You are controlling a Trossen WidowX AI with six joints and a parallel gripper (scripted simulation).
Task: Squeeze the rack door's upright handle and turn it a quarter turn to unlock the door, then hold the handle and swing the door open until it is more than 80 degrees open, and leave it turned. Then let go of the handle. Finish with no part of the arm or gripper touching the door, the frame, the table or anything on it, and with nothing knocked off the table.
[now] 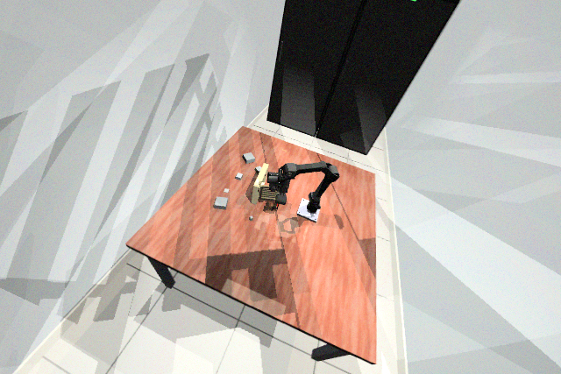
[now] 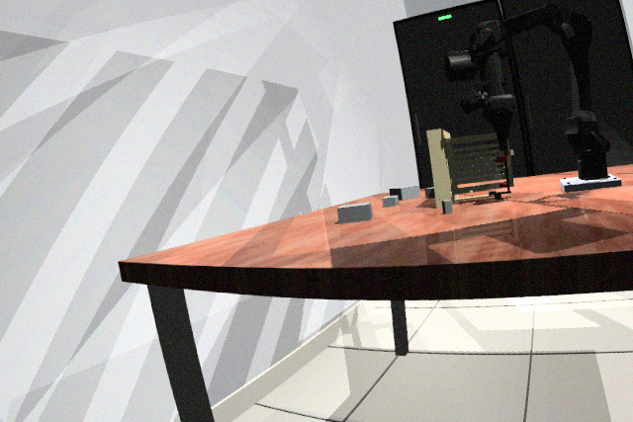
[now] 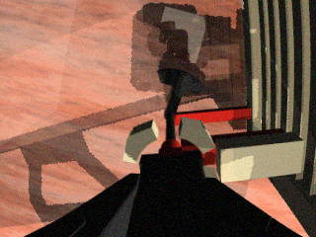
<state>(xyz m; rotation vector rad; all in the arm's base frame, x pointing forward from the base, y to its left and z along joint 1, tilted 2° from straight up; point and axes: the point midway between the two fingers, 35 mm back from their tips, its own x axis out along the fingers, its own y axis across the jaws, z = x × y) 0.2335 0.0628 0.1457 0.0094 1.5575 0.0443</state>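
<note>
The rack's cream frame (image 1: 263, 174) (image 2: 438, 167) stands upright on the table. Its slatted door (image 1: 269, 193) (image 2: 473, 164) (image 3: 270, 64) is swung out from the frame, plainly part-way open; the exact angle cannot be told. The dark upright handle (image 3: 171, 111) (image 2: 506, 175) stands at the door's free edge on red brackets (image 3: 214, 116) (image 2: 503, 158). My gripper (image 3: 172, 186) (image 2: 503, 149) points down and is open around the handle, with one pale fingertip on each side of it. My gripper's body hides the handle's top, and how far the handle is turned is unclear.
Several grey blocks, such as a large one (image 1: 221, 202) (image 2: 354, 212) and another (image 1: 248, 158), lie beyond the frame. A small one (image 1: 251, 217) (image 2: 446, 206) lies near its end. The arm's white base plate (image 1: 308, 211) (image 2: 590, 183) is on the door's side.
</note>
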